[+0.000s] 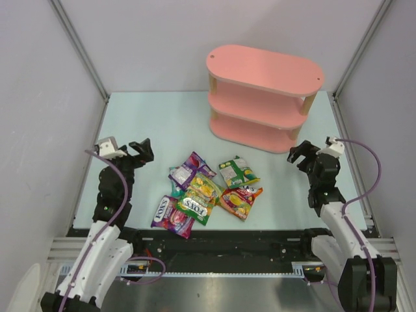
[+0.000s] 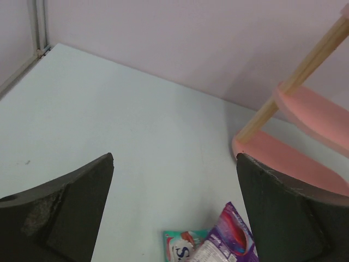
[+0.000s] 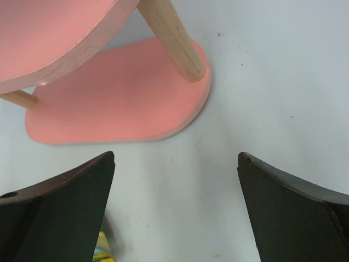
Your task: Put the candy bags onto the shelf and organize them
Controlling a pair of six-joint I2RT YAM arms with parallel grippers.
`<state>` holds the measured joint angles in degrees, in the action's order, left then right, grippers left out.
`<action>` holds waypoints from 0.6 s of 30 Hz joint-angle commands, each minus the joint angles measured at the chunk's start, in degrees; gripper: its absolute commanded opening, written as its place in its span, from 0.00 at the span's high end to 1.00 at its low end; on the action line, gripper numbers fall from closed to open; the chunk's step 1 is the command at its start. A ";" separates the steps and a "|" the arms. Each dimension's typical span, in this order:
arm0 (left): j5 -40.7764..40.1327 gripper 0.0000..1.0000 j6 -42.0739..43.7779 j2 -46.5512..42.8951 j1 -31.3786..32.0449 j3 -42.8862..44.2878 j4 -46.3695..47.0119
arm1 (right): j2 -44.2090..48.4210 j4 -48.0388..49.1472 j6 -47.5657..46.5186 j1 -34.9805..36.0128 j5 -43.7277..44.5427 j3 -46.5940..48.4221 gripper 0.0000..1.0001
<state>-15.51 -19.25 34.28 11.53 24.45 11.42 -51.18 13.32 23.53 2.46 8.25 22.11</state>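
**Heap of bags between two empty claws**

We find the candy bags point(image 1: 207, 194) overlapping on the counter point(image 1: 149, 123) at lower centre of the overhead frame, with none on the shelf point(image 1: 263, 97) at upper right. The left claw point(image 1: 140, 151) and right claw point(image 1: 300, 156) both gape wide and hold nothing. We judge the left one nearer the heap. The purple bag point(image 1: 192, 168) lies just to its right, long axis running lower left to upper right.
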 commanded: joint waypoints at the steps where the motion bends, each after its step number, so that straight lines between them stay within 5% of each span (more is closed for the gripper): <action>1: 5.48 0.00 -5.01 -3.26 0.25 2.97 -9.30 | 6.43 -11.28 2.66 -1.58 -1.92 3.20 0.00; 4: 7.77 0.00 -7.11 -1.77 0.16 5.87 -14.40 | 7.58 -15.50 5.90 -4.74 -0.96 3.73 0.00; 11: 15.76 0.00 -9.58 0.61 0.16 8.16 -15.73 | 2.59 -11.39 10.39 -7.21 -18.42 3.91 0.00; 18: 22.01 0.00 -9.50 4.91 0.25 8.77 -15.99 | 1.17 -11.99 9.08 8.33 -15.55 4.61 0.00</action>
<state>1.61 -27.64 37.23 11.53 30.52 -3.81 -50.04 1.06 32.58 2.81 -6.81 23.88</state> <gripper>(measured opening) 0.996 0.994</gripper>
